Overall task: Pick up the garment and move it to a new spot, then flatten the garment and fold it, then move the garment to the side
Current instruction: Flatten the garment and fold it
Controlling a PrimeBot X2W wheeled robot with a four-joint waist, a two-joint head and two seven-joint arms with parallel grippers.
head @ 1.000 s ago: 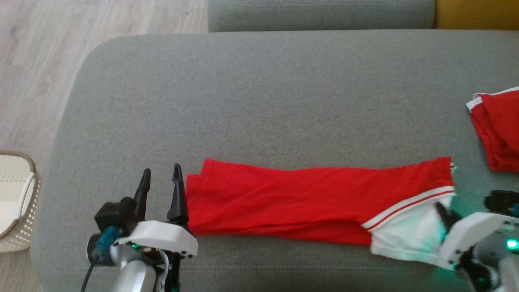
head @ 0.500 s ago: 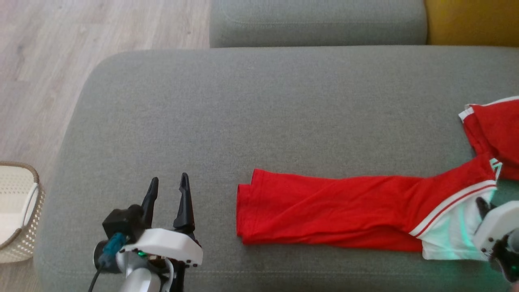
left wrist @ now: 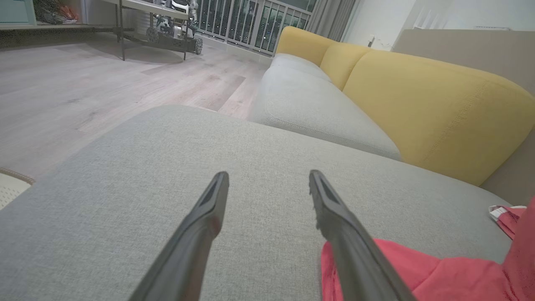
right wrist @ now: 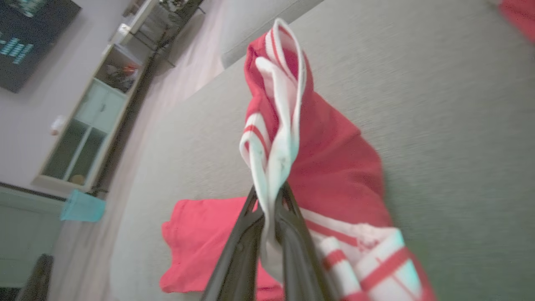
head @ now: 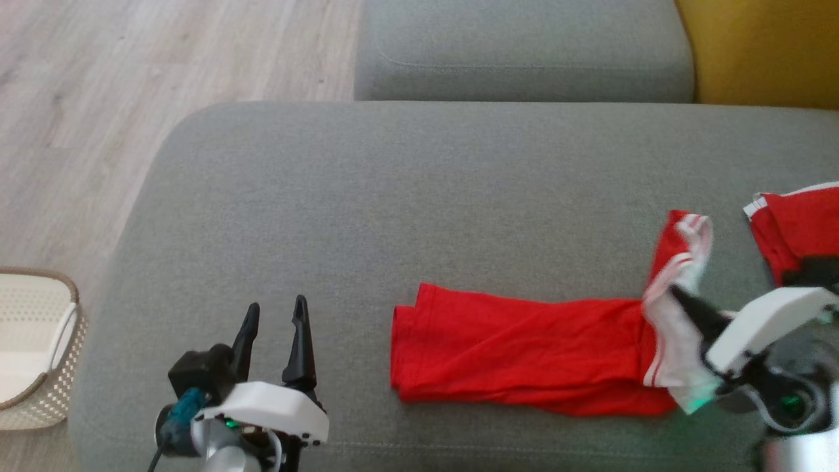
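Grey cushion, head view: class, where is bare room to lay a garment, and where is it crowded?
Free: the wide strip between the rear edge of the cushion and the red garment; also the left end, around the open left gripper. Crowded: the right end, where the right gripper holds up the garment's striped end beside a second red garment.

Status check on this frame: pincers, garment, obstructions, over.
Left pincer open, empty. Right pincer shut on red garment, striped end raised. A second red garment lies close at right.
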